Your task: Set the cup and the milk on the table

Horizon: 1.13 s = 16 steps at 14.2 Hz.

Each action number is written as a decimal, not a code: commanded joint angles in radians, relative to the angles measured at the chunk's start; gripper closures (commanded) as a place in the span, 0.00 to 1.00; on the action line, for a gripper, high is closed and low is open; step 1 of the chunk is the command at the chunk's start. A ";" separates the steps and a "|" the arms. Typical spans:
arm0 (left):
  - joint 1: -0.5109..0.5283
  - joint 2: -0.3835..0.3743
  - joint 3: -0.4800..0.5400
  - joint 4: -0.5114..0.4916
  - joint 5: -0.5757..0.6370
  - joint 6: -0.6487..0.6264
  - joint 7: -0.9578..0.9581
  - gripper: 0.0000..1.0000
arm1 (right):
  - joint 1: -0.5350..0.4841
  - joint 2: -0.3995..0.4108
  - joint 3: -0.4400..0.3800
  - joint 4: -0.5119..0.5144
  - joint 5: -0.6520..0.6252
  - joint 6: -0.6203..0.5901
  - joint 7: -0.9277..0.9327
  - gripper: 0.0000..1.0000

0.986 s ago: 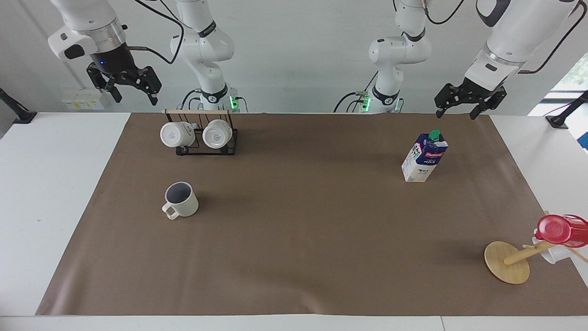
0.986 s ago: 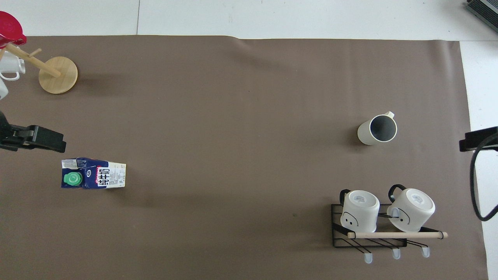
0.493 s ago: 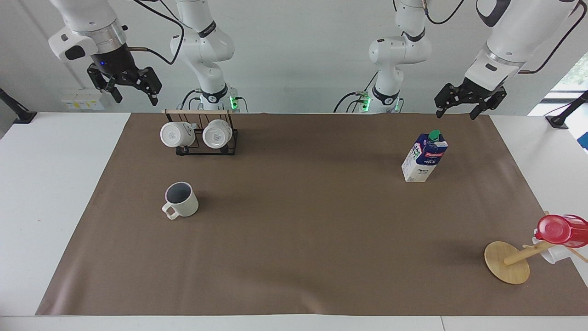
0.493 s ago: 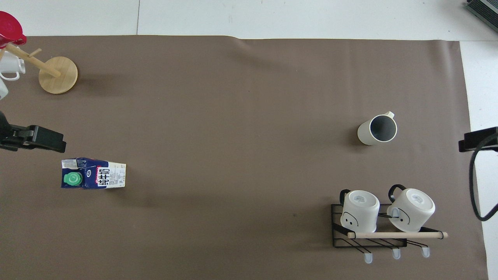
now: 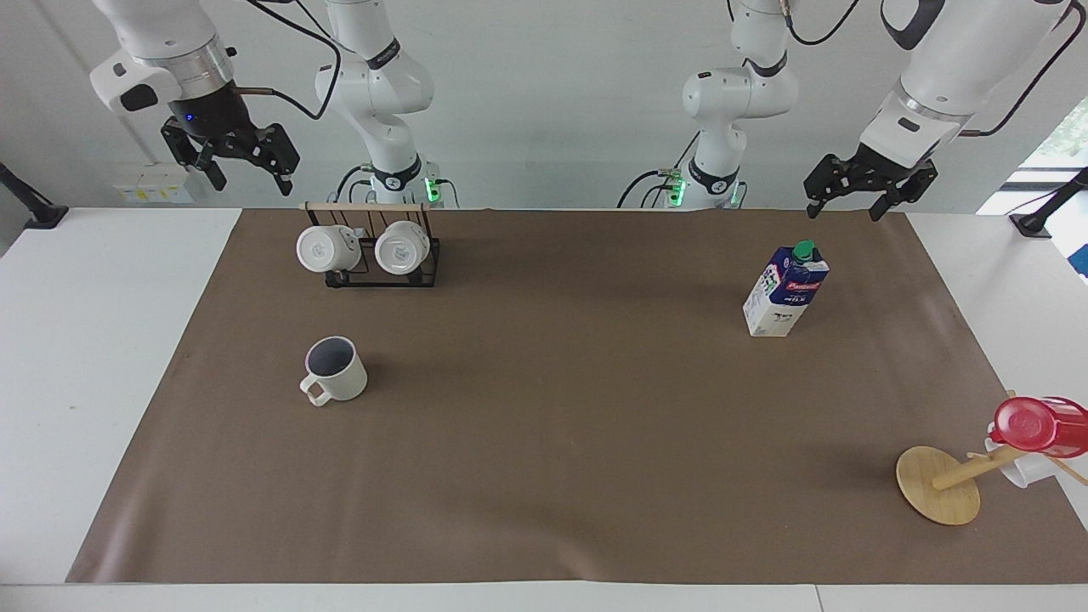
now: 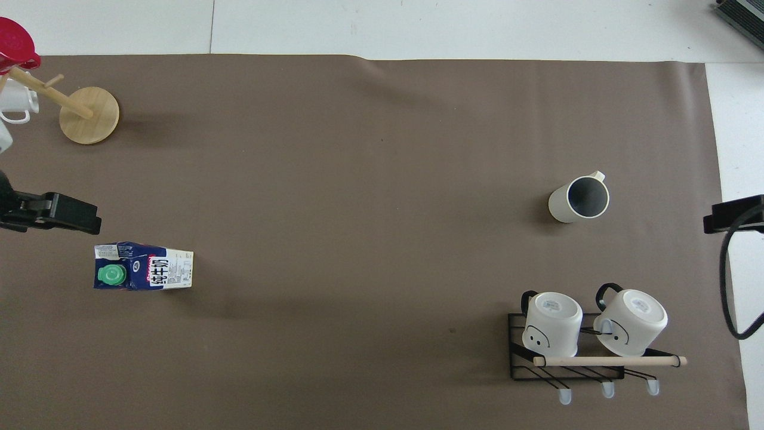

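Observation:
The cup (image 5: 336, 369) stands upright on the table's brown sheet (image 5: 552, 425) toward the right arm's end; it also shows in the overhead view (image 6: 580, 199). The milk (image 5: 786, 289) stands upright on the sheet toward the left arm's end, its green cap up; it also shows in the overhead view (image 6: 143, 273). My right gripper (image 5: 251, 183) hangs open and empty in the air over the table's edge beside the mug rack. My left gripper (image 5: 843, 212) hangs open and empty over the sheet's edge by the milk. Neither touches anything.
A black wire rack (image 5: 378, 276) with two glossy white mugs (image 5: 364, 249) stands nearer to the robots than the cup. A wooden mug tree (image 5: 939, 484) stands upright at the left arm's end with a red cup (image 5: 1039, 425) on it.
The right gripper has not moved. The cup, the milk and the left gripper have not moved.

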 commanded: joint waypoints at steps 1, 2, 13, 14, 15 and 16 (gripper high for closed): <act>0.017 -0.005 -0.009 0.009 -0.005 -0.006 -0.005 0.00 | -0.014 -0.010 0.008 -0.010 0.008 -0.007 -0.017 0.00; 0.017 -0.005 -0.009 0.009 -0.005 -0.006 -0.005 0.00 | -0.017 -0.010 0.008 -0.012 0.008 -0.005 -0.019 0.00; 0.018 -0.007 -0.008 0.011 -0.005 -0.011 -0.005 0.00 | -0.006 0.000 0.010 -0.068 -0.001 0.108 -0.003 0.00; 0.018 -0.008 -0.008 0.011 -0.005 -0.009 -0.005 0.00 | -0.004 0.003 0.016 -0.091 0.002 0.145 0.000 0.00; 0.018 -0.011 -0.008 0.011 -0.005 -0.007 -0.005 0.00 | 0.009 0.008 0.017 -0.114 0.005 0.182 0.024 0.00; 0.018 -0.011 -0.008 0.011 -0.005 -0.007 -0.005 0.00 | 0.035 0.013 0.017 -0.137 0.007 0.226 0.059 0.00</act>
